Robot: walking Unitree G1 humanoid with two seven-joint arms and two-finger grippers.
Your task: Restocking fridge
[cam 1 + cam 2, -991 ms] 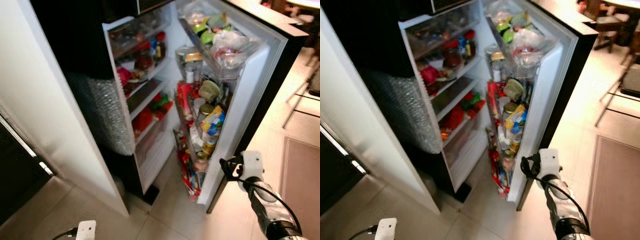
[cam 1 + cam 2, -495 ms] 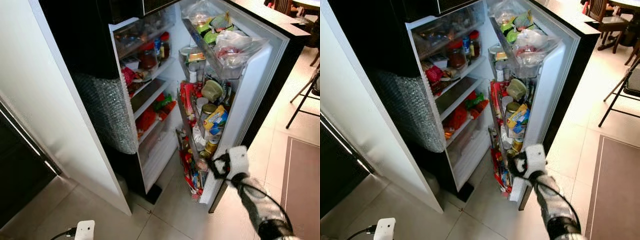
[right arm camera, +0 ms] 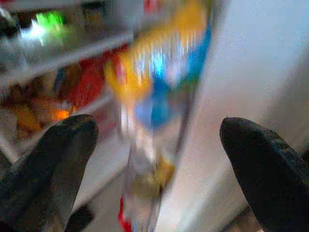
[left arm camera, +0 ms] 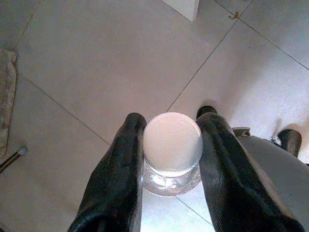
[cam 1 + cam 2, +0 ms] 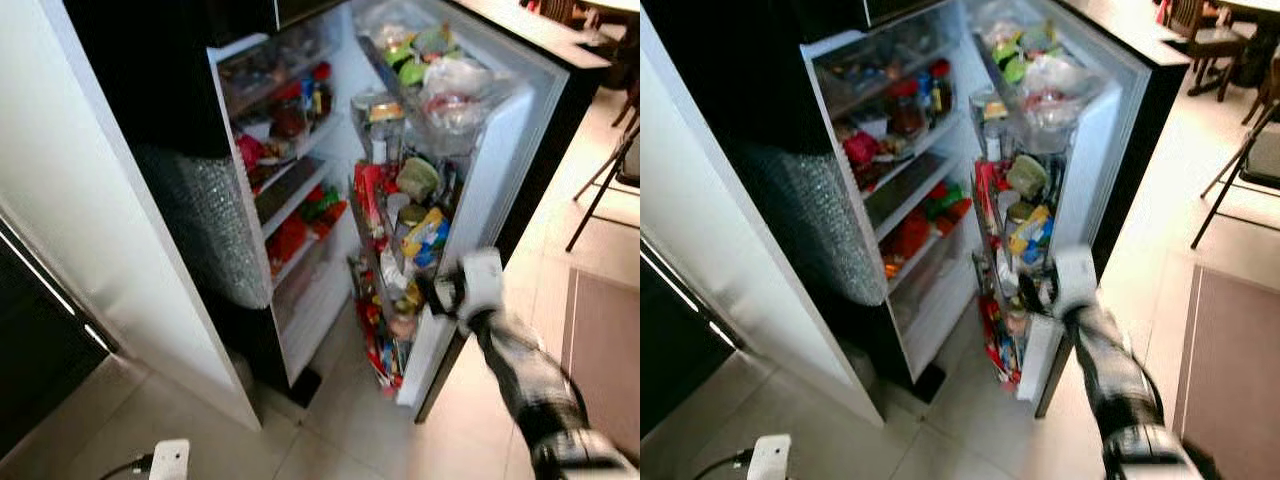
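Clamped between the two black fingers point(image 4: 116, 179) of the left gripper point(image 4: 171, 166): a clear glass jar point(image 4: 172, 153) with a white ribbed lid, held low over the pale tiled floor point(image 4: 96, 72), well apart from the fridge. Ahead, the fridge point(image 5: 300, 150) open, its door point(image 5: 500, 180) swung wide to the robot's right. Packed door racks: bagged greens and a plastic bag in the top rack point(image 5: 440, 85), jars below, a yellow-and-blue packet point(image 5: 425, 238) in the middle rack, red packets and small tins lower down. On the inner shelves point(image 5: 290, 190), red-lidded jars, bottles and red and green packages. Raised at the door's edge beside the middle rack, the right gripper point(image 3: 159, 159), fingers point(image 3: 53, 154) spread wide with nothing between them, the yellow-and-blue packet blurred just beyond. Bubble wrap point(image 5: 205, 225) hanging over the dark panel left of the shelves. Folding chair point(image 5: 1240, 150) off to the right on the tiles.
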